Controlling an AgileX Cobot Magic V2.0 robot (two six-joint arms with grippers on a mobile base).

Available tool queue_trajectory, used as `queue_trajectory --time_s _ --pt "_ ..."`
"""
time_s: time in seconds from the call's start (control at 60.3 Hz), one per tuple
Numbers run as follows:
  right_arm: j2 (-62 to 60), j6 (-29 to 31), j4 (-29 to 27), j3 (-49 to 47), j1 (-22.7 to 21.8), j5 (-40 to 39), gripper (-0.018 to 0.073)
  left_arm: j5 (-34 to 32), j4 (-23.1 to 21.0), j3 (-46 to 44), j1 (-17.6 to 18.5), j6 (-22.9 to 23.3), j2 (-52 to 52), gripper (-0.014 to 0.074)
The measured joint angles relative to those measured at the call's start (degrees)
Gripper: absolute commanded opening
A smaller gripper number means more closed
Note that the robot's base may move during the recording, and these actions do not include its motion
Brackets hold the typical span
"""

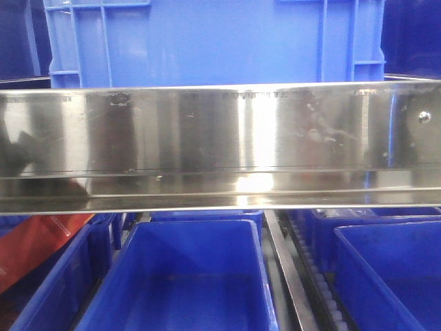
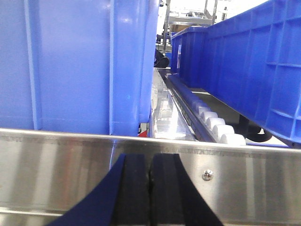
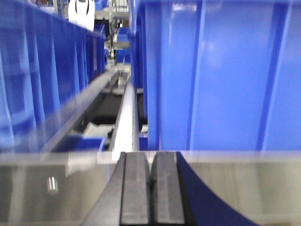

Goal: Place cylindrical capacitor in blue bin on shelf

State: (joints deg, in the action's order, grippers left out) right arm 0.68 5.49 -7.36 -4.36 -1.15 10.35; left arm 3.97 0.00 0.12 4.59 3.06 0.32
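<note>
- The front view is filled by the shelf's wide, mirror-bright steel front rail running straight across the frame.
- Above the rail sits a large blue bin, seen side-on; only its ribbed outer wall shows, not its inside.
- Below the rail, on the lower tier, a second open blue bin faces the camera, and its visible floor looks bare. Another bin sits to its right, beyond a white roller track.
- The left gripper points at the steel rail, its two black pads pressed together with nothing between them.
- The right gripper also faces the rail, pads closed flat against each other and empty.
- The cylindrical capacitor is not visible in any view: not in either gripper, not on the rail, not in the visible part of any bin.
- Judgement: both grippers being closed and empty could mean the capacitor is not yet picked up, or already dropped in a bin whose inside is hidden. The pictures cannot settle which.
- If unfinished, everything remains: finding, grasping, carrying and releasing the capacitor.
</note>
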Motion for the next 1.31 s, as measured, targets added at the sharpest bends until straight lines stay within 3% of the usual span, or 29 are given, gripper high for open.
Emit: queue_trajectory --time_s 0.149,1.31 --pt "-0.3 0.0 -0.1 4.2 0.0 -2.3 -0.0160 0.0 0.0 0.0 0.0 0.0 0.0 -0.0111" --pt "-0.5 0.0 1.3 4.2 0.0 -4.2 -0.0160 0.0 0.0 0.0 0.0 0.0 0.0 -0.0111"
